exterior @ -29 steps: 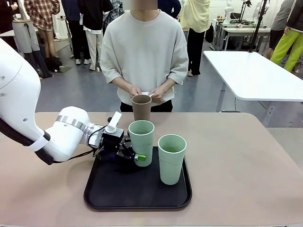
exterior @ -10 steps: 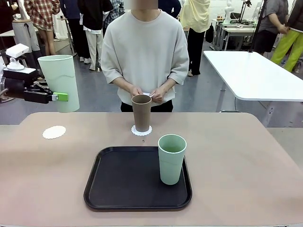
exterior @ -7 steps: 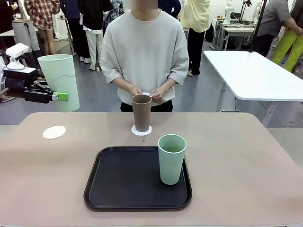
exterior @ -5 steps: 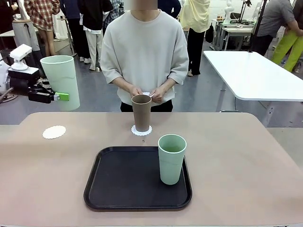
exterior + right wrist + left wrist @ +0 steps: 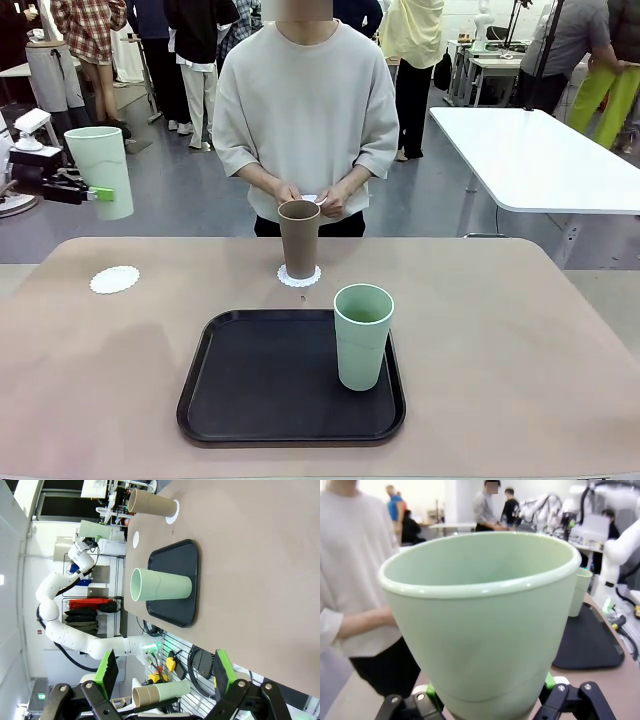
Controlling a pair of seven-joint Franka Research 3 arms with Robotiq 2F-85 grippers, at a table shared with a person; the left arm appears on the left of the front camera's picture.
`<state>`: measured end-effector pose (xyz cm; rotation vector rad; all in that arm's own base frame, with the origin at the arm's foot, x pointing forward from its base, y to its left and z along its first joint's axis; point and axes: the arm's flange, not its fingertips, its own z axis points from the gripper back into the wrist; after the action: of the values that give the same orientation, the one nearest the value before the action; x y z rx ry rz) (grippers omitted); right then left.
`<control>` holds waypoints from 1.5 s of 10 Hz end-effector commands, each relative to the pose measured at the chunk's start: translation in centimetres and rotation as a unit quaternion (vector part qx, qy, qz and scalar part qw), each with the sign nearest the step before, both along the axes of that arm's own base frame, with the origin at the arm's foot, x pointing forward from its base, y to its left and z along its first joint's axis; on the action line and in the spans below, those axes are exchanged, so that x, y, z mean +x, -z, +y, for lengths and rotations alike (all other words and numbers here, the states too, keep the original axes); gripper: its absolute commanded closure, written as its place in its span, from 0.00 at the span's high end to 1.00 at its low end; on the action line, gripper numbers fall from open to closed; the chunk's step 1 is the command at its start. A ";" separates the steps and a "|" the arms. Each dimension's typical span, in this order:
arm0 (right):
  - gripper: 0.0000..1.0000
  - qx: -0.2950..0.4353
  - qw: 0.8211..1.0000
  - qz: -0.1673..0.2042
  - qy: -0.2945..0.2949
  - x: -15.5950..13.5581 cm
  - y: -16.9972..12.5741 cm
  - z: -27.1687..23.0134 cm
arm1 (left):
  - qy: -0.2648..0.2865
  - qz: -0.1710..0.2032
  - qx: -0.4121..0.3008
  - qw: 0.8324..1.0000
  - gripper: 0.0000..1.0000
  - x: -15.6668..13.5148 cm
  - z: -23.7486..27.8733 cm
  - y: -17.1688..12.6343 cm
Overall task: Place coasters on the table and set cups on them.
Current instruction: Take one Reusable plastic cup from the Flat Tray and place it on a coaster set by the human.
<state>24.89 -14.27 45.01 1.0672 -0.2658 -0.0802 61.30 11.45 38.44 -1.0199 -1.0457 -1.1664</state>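
The beige counter (image 5: 500,330) spans the scene, and a person (image 5: 305,110) stands at its far side with both hands together on a small white piece. A black tray (image 5: 250,390) lies at the near middle. A pale green cup (image 5: 363,335) stands upright on the tray's right half. A second pale green cup (image 5: 98,165) hangs upright in the air high at the far left, with the left fingers (image 5: 100,193) clamped on its lower part. Just past the tray's far edge a brown cup (image 5: 299,238) stands on a scalloped white coaster (image 5: 299,278). A bare coaster (image 5: 114,279) lies at the far left of the counter. The right fingers (image 5: 106,672) are spread wide with nothing between them.
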 end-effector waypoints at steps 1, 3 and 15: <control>1.00 0.007 1.000 -0.007 -0.001 0.2 0.0 0.1 | -0.002 0.024 -0.021 0.999 0.82 0.9 1.9 -0.9; 1.00 0.007 1.000 -0.007 -0.001 0.2 0.0 0.1 | 0.019 0.018 -0.022 0.999 0.82 0.3 3.3 -0.7; 1.00 0.007 1.000 -0.007 -0.001 0.2 0.0 0.1 | 0.044 -0.060 -0.003 0.997 0.82 -3.2 5.6 5.2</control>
<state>24.90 -14.26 45.02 1.0670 -0.2655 -0.0799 59.03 16.70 34.12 -1.0261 -1.1109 -1.2755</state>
